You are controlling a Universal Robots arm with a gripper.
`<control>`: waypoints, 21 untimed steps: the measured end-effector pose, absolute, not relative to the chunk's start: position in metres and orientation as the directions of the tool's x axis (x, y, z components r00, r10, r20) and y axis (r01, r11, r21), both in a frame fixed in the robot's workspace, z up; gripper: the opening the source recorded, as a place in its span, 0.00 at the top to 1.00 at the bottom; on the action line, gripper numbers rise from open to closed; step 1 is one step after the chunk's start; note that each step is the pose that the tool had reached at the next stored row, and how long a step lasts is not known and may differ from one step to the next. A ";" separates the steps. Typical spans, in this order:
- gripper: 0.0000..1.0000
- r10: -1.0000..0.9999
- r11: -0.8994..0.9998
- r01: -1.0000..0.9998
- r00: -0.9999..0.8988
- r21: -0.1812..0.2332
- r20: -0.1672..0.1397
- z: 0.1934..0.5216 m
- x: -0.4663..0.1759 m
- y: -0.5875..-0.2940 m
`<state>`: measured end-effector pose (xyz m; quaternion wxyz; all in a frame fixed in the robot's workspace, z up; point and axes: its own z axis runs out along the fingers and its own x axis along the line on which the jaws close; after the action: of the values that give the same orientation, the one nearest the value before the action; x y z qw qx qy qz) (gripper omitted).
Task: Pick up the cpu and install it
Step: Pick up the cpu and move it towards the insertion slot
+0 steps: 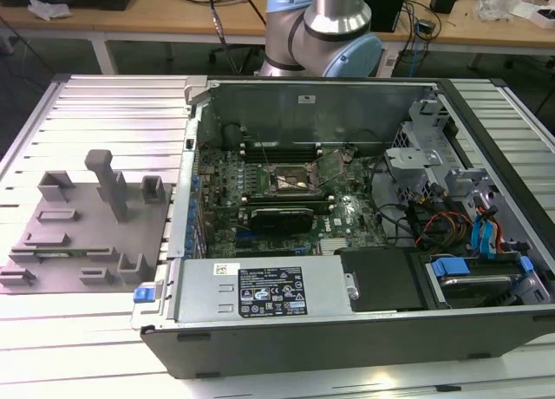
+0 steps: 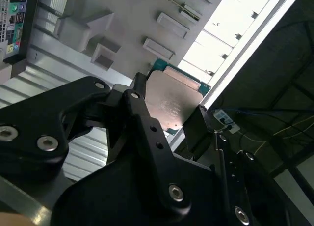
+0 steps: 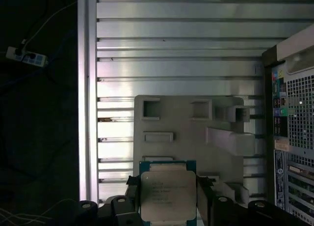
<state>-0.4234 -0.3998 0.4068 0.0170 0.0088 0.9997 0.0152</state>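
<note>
Pick-up done: the claw (image 3: 168, 206) clamps the cpu (image 3: 168, 192) by two opposite edges, lifted over the grey tray (image 3: 186, 125) on the surface (image 3: 171, 39). Installation remains: the motherboard socket (image 1: 293, 180) appears open and unoccupied.

The cpu (image 3: 168, 196): smooth silvery metal lid with a soft sheen, green board rim. The gripper (image 2: 169, 105): matt black, bright metal screws. The tray (image 3: 189, 132): matt grey plastic. The table (image 3: 176, 39): ribbed, glossy bare metal. The computer case (image 1: 303, 104): grey sheet metal.
</note>
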 end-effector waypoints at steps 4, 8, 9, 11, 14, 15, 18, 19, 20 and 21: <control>0.45 0.018 0.999 0.017 -0.999 0.030 -0.034 0.420 -0.423 -0.399; 0.45 0.018 0.999 0.017 -0.999 0.030 -0.034 0.421 -0.423 -0.399; 0.45 0.018 0.999 0.017 -0.999 0.030 -0.034 0.421 -0.422 -0.399; 0.45 0.018 0.999 0.017 -0.999 0.030 -0.034 0.421 -0.420 -0.399; 0.45 0.018 0.999 0.017 -0.999 0.030 -0.034 0.421 -0.412 -0.399; 0.45 0.018 0.999 0.017 -0.999 0.030 -0.034 0.421 -0.410 -0.399; 0.45 0.018 0.999 0.017 -0.999 0.030 -0.034 0.421 -0.402 -0.399; 0.45 0.018 0.999 0.017 -0.999 0.030 -0.034 0.421 -0.400 -0.399; 0.45 0.018 0.999 0.017 -0.999 0.030 -0.034 0.421 -0.398 -0.399; 0.45 0.018 0.999 0.017 -0.999 0.030 -0.034 0.421 -0.396 -0.399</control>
<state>-0.3961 -0.3993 0.4212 0.0170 0.0087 0.9997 0.0150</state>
